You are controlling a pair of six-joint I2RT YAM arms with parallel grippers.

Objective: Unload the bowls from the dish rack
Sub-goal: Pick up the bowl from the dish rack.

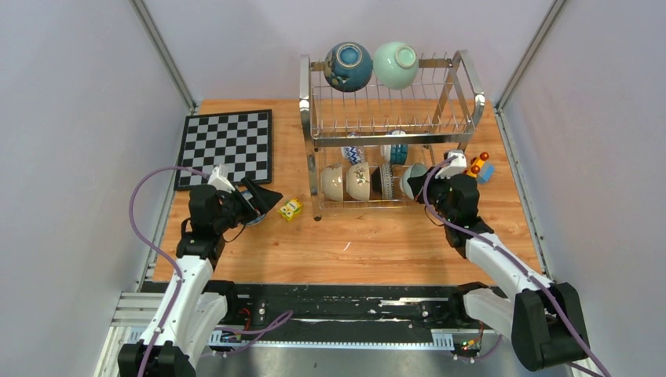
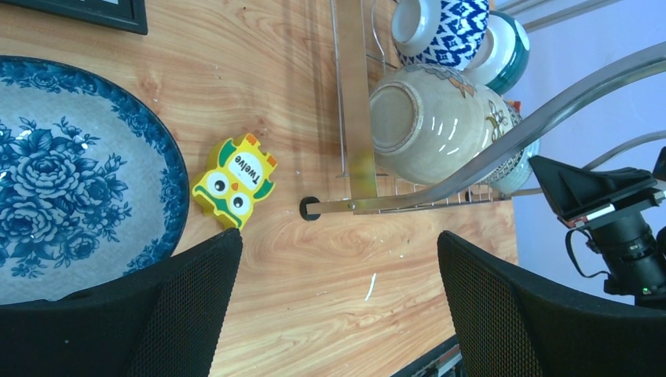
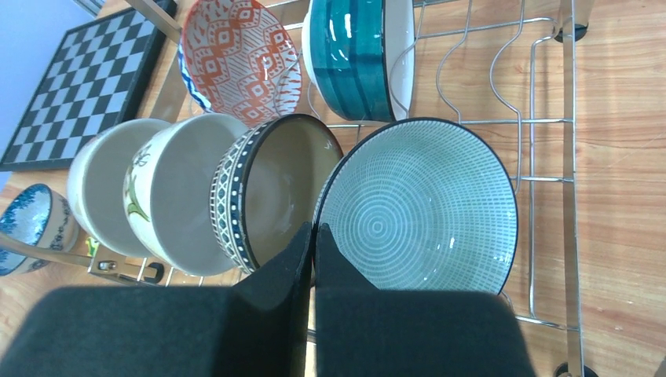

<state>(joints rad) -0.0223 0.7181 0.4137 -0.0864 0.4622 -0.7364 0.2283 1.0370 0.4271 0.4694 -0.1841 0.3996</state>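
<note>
Holding 8 bowls, 1 dish rack stands; left gripper gapes apart, right gripper closed together.

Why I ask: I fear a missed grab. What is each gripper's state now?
Left gripper: open, empty.
Right gripper: jaws shut at the rim of the green bowl; grip cannot be told.

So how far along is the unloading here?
Done: one blue floral bowl sits on the table by the open left gripper. In hand: nothing in the left; right gripper is shut at the rim of the green-lined bowl, still racked, grip cannot be told. Left: seven others in the dish rack, including the dark blue bowl and mint bowl on top.
</note>
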